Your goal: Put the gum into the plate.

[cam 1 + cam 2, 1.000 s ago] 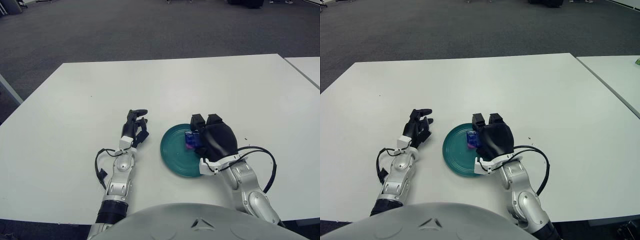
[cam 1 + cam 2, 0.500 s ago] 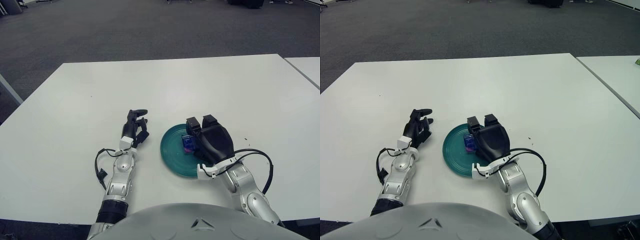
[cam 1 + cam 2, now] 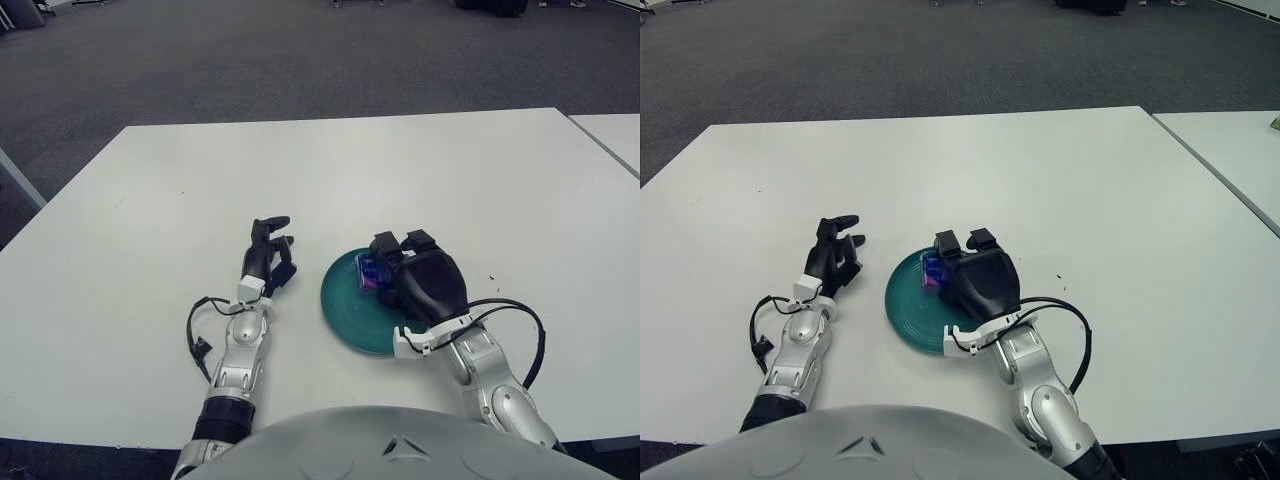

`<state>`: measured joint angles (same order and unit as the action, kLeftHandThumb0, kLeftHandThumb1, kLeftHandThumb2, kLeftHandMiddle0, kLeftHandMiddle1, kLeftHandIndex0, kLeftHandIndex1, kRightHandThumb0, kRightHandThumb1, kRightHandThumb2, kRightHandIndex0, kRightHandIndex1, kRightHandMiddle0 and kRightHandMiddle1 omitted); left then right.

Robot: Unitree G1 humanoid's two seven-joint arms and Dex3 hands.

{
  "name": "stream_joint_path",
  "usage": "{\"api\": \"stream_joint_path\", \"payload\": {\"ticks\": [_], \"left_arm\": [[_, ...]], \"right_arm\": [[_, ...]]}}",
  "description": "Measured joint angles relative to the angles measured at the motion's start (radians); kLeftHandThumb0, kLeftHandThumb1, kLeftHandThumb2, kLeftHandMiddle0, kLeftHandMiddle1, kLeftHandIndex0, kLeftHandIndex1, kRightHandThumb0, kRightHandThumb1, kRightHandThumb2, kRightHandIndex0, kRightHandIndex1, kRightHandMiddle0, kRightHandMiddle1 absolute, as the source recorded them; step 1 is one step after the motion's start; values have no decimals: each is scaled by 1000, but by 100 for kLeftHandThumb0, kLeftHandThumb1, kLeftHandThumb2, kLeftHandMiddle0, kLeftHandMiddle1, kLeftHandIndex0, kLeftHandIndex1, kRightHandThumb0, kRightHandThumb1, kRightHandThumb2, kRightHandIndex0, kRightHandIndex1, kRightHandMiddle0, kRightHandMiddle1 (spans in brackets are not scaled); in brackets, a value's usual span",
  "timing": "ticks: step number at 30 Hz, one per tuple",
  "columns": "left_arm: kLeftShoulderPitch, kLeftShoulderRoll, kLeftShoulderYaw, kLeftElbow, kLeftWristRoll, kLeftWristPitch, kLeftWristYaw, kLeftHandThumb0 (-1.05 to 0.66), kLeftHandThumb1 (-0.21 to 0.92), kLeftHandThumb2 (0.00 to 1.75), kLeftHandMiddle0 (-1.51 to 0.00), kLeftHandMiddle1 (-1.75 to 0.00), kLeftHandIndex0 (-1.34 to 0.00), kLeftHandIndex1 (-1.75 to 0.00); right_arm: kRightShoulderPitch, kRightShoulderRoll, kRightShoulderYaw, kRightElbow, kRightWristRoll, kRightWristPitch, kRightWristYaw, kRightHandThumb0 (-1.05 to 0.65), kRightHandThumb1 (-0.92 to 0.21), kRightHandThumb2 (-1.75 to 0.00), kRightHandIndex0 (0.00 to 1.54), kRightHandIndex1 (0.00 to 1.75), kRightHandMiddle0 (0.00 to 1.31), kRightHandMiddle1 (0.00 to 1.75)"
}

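On the left, the left hand [image 3: 268, 260] is seen over the white table [image 3: 150, 250], beside the teal plate [image 3: 345, 305] and on its left side. Its dark fingers [image 3: 271, 224] are loosely curled upward and nothing is held in them. Whether the hand touches the tabletop cannot be told. A black cable [image 3: 200, 325] is looped beside the silver forearm [image 3: 238, 360], on its left.

Just to the right of those fingers, the plate is laid flat on the table, near the table's front edge. A bare part of its teal surface is shown on its left half; its right half is covered by the right hand [image 3: 425, 285].

The gum [image 3: 370, 272], a small blue and purple pack, is seen above the upper part of the plate, at the tips of the right hand's fingers [image 3: 385, 246]. It is gripped between those fingers, which are closed around it from the right. Whether the pack touches the plate's surface cannot be told from either view.

The right hand's black back is turned toward the camera, and its wrist [image 3: 430, 335] is placed over the plate's lower right rim. A black cable [image 3: 535, 335] is arched to the right of the wrist. Further right, a small dark speck [image 3: 490, 279] is seen on the table.
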<state>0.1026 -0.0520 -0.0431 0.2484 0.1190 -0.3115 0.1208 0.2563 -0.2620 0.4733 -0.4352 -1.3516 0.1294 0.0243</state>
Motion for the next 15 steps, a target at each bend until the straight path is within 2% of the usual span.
{"api": "stream_joint_path", "payload": {"ticks": [15], "left_arm": [[-4,14,-1,22,-39,-37,-58,-85,92,97,-25,-77,-9,-127]], "right_arm": [[-1,44,-16,0,12,18,-49,-89,-92,-82,35,45,0,76]]}}
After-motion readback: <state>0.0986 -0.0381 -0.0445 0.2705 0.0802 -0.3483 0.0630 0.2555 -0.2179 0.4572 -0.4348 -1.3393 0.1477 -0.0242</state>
